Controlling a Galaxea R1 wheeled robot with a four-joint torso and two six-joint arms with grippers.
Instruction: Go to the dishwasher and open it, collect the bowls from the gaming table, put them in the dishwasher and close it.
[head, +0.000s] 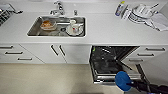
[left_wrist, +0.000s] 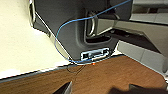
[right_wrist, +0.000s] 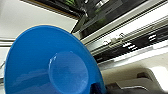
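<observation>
I read: blue bowl (right_wrist: 50, 65) glossy smooth plastic | sink (head: 33, 30) brushed metal | counter (head: 105, 27) smooth matt white | dishwasher (head: 110, 61) dark inside, wire racks | floor (head: 45, 77) matt beige.

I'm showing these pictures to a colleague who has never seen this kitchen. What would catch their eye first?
Most likely the bright blue bowl at the right end effector, low in the head view beside the open dishwasher with its dark racks. After that, the steel sink set in the white counter, holding something orange and white dishes.
</observation>
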